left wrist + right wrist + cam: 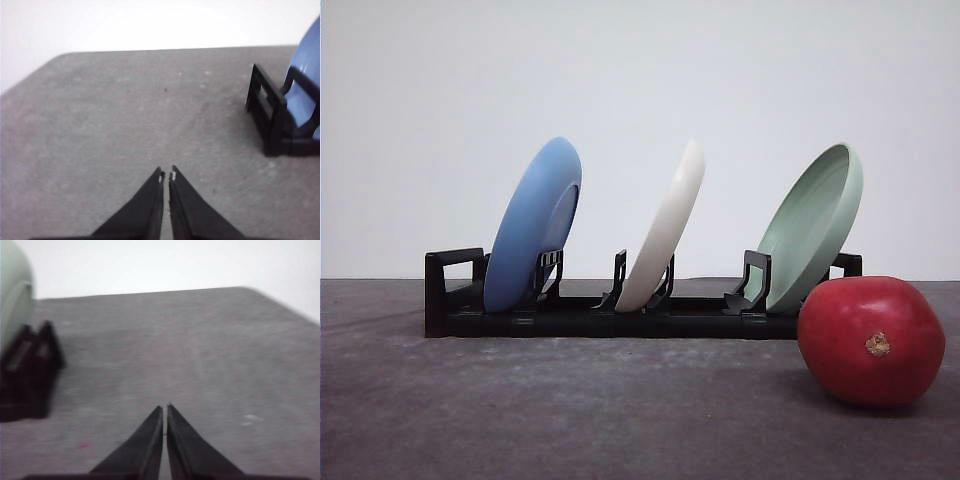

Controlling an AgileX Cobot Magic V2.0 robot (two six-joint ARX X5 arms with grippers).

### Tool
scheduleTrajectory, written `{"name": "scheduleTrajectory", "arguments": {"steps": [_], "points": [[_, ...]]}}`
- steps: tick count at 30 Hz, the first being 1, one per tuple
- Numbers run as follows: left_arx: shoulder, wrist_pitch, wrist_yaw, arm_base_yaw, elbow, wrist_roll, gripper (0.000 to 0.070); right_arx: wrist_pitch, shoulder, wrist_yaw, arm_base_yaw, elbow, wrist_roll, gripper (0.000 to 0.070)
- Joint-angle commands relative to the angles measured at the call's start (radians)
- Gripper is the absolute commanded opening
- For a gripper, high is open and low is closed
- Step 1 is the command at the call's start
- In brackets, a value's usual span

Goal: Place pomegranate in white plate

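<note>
A black dish rack (620, 315) runs across the grey table (570, 410), blocking the middle. In it lean three plates: blue plate (532, 225) at 9 o'clock, white plate (665, 225) at centre, pale green plate (810, 228) at 3 o'clock, with open gaps between them. The pomegranate (870, 340) sits just in front of the rack's 3 o'clock end. Bare table lies open from 6 to 9 o'clock. Ahead of the left gripper (166, 176) and the right gripper (164, 410), both with tips together, the tabletop is open, with a rack end off to one side.
</note>
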Motion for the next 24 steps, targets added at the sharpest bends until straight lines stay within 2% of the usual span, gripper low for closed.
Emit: {"name": "scheduleTrajectory", "arguments": {"steps": [1, 3, 7, 10, 14, 17, 20, 24], "points": [[0.0, 0.012, 0.003, 0.002, -0.009, -0.139, 0.0, 0.006, 0.001, -0.044, 0.003, -0.001, 0.105, 0.0009], [0.0, 0.019, 0.003, 0.002, 0.001, -0.174, 0.0, -0.003, 0.002, -0.098, 0.003, 0.025, 0.143, 0.0006], [0.019, 0.0, 0.019, -0.004, 0.068, -0.247, 0.0003, -0.073, 0.034, -0.113, 0.003, 0.15, 0.237, 0.0006], [0.063, -0.043, 0.047, -0.01, 0.153, -0.315, 0.0003, -0.127, 0.105, -0.168, 0.003, 0.291, 0.263, 0.0006], [0.16, -0.132, 0.115, -0.024, 0.297, -0.358, 0.0003, -0.169, 0.23, -0.259, 0.003, 0.477, 0.26, 0.0006], [0.254, -0.205, 0.2, -0.032, 0.419, -0.361, 0.0003, -0.221, 0.341, -0.347, 0.003, 0.629, 0.244, 0.0006], [0.354, -0.277, 0.296, -0.037, 0.547, -0.347, 0.0003, -0.299, 0.445, -0.429, 0.003, 0.771, 0.211, 0.0006], [0.478, -0.397, 0.408, -0.037, 0.73, -0.28, 0.0003, -0.385, 0.558, -0.557, 0.003, 0.926, 0.146, 0.0006]]}}
